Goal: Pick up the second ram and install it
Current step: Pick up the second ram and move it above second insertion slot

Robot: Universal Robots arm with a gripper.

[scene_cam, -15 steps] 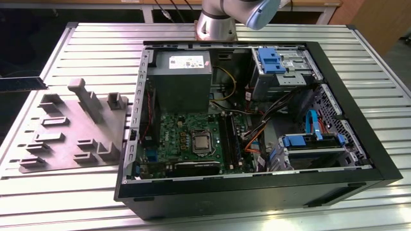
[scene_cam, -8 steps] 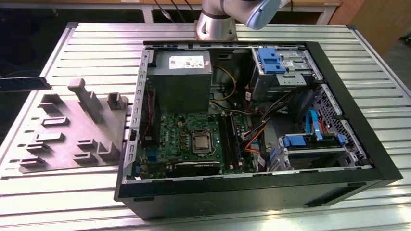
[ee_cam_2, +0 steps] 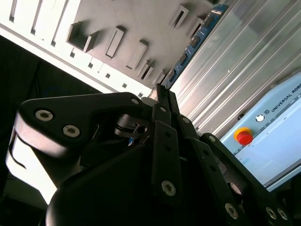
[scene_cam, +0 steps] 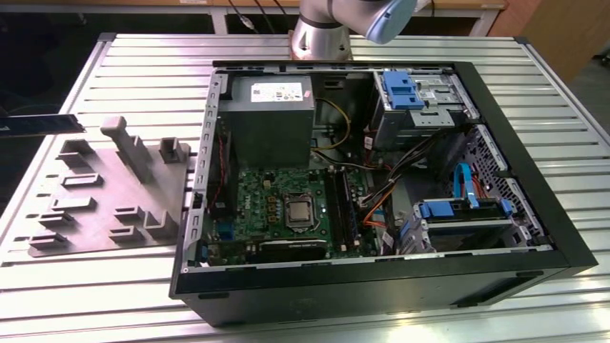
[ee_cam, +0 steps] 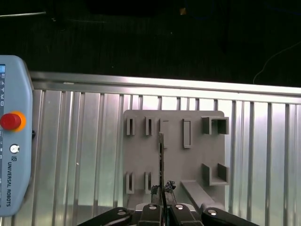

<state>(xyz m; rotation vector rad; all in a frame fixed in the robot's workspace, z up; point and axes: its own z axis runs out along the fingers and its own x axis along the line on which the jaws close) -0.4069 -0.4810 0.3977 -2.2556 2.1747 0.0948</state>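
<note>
Here the gripped second ram [scene_cam: 38,123] hangs outside the case [scene_cam: 381,286].

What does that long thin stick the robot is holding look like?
The memory stick is thin, flat and long. It looks dark on its face in the exterior view and has a blue-green board edge in the second wrist view. The robot's fingers are shut on it partway along, and it juts straight out on both sides of them. It hangs level over the grey plastic holder with slots, at the exterior view's left. Nothing else seems to touch it.
</note>
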